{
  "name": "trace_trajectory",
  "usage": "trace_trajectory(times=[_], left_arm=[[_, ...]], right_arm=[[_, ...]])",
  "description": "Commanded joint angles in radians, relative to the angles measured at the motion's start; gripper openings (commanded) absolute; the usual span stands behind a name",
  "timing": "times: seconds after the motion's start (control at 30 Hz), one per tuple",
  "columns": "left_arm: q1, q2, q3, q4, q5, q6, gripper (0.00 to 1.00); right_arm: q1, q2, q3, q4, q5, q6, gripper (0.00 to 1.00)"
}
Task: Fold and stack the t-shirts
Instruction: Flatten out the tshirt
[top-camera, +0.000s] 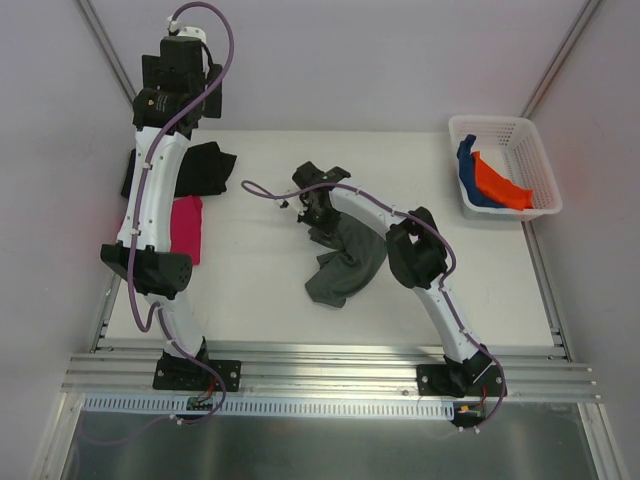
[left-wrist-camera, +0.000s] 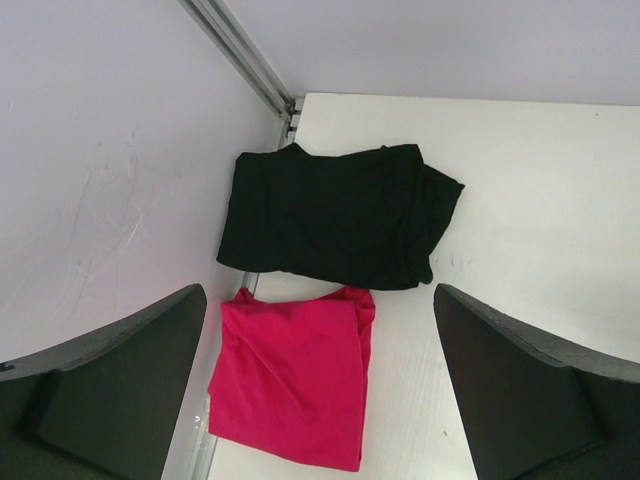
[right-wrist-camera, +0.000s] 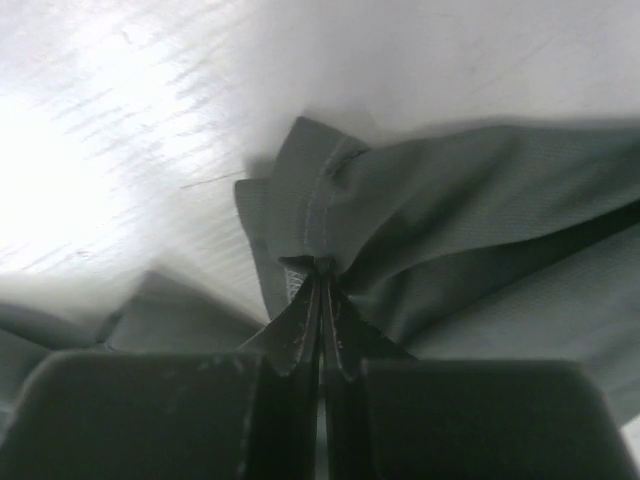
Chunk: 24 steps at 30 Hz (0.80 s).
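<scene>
Overhead: right gripper (top-camera: 318, 215) clamps the crumpled dark grey t-shirt (top-camera: 345, 265), well left of the basket (top-camera: 500, 122) holding the blue t-shirt (top-camera: 466, 165) and orange t-shirt (top-camera: 500, 185), both unfolded. Left wrist: left gripper (left-wrist-camera: 318, 297) gapes above the folded black t-shirt (left-wrist-camera: 335, 215) and magenta t-shirt (left-wrist-camera: 295, 385), which lie unstacked. Right wrist: jaws pinch grey hem.

- Lower centre-left of the top view: bare table (top-camera: 250, 290) — open passage.
- Centre: dark grey shirt (top-camera: 345, 265) and right arm (top-camera: 445, 310) block.
- Upper right: basket (top-camera: 490, 119) — side clearance seemingly tight.

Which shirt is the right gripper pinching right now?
The dark grey t-shirt, crumpled mid-table, with the right gripper shut on its edge. The black and magenta lie folded left; orange and blue are in the basket.
</scene>
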Motion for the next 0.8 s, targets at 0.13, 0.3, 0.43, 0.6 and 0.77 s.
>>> trace_trajectory(times=[0.13, 0.3, 0.43, 0.6, 0.77], left_arm=[[-0.010, -0.042, 0.019, 0.007, -0.035, -0.007, 0.99], [0.006, -0.022, 0.057, 0.010, -0.096, -0.033, 0.99], [0.024, -0.003, 0.106, 0.019, -0.136, -0.046, 0.99], [0.024, 0.010, 0.106, 0.022, -0.135, -0.046, 0.99], [0.024, 0.030, 0.126, 0.028, -0.147, -0.046, 0.99]], right_arm=[[-0.041, -0.125, 0.055, 0.037, 0.128, -0.030, 0.01], [-0.105, -0.209, 0.252, 0.084, 0.126, -0.054, 0.01], [-0.108, -0.291, 0.322, 0.206, 0.106, -0.051, 0.01], [-0.108, -0.416, 0.343, 0.420, 0.060, 0.023, 0.01], [-0.111, -0.472, 0.419, 0.561, 0.060, 0.035, 0.01]])
